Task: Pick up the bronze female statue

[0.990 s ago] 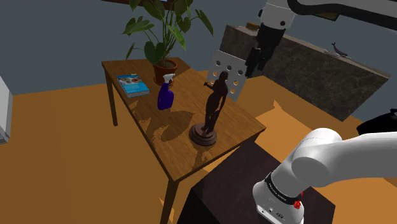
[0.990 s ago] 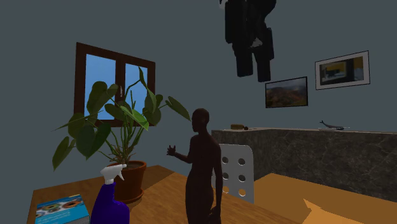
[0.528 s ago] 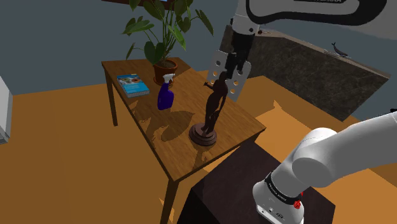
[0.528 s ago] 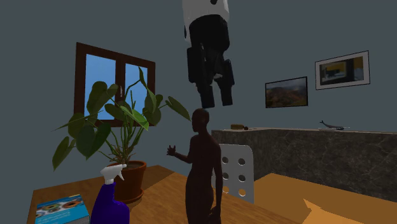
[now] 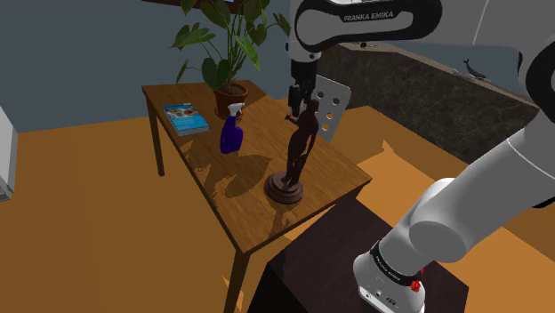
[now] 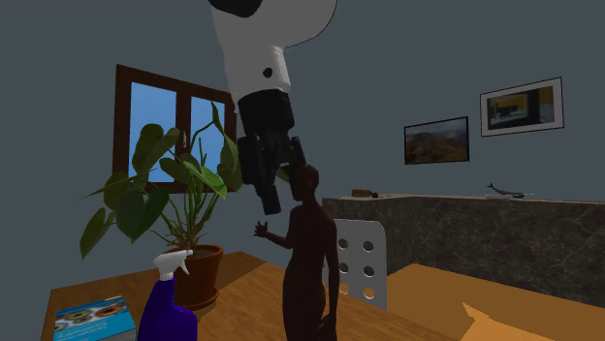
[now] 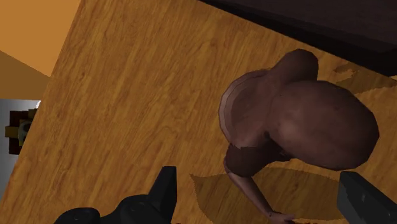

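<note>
one claw [image 7: 261,181], fingers [image 7: 164,191] apart, at statue [image 5: 301,147] head

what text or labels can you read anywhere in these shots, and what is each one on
"FRANKA EMIKA": on the white arm, along its upper link, in the shoulder view.
Dark band on the arm's lowest joint: white marks, too small to read.
Blue book on the table: cover print too blurred to read.

Statue [image 5: 298,147] on table [image 5: 253,213], bottle [image 5: 231,135] and book [image 5: 186,117] at shoulder view's left — pincer [image 5: 298,98] seemingly straddling head
</note>
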Robot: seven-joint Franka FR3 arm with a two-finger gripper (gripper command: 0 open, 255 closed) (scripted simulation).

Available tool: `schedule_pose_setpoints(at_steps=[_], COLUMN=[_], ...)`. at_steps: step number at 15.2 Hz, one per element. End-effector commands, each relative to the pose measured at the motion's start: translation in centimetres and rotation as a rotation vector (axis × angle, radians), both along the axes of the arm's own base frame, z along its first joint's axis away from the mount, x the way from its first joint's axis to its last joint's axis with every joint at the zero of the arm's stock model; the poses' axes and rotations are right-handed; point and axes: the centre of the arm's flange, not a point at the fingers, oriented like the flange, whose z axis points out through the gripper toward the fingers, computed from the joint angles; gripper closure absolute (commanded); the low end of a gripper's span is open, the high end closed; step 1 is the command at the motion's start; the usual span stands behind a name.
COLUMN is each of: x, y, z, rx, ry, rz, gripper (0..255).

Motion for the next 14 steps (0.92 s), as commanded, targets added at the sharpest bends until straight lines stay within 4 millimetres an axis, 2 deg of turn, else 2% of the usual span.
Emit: schedule_pose_setpoints(at_steps=[1, 7, 9, 10, 14], x=[0.6, 0.6, 0.6, 0.6, 0.6], y=[0.2, 0.2, 0.2, 0.3, 0.3], z=[-0.9, -4.4, -4.4, -4.4, -4.3], rx=[-0.003, -0.003, -0.003, -0.003, -0.003], ry=[0.006, 0.006, 0.006, 0.006, 0.006], rz=[0.011, 0.011, 0.011, 0.011, 0.011], gripper=[0, 0, 0, 255, 255])
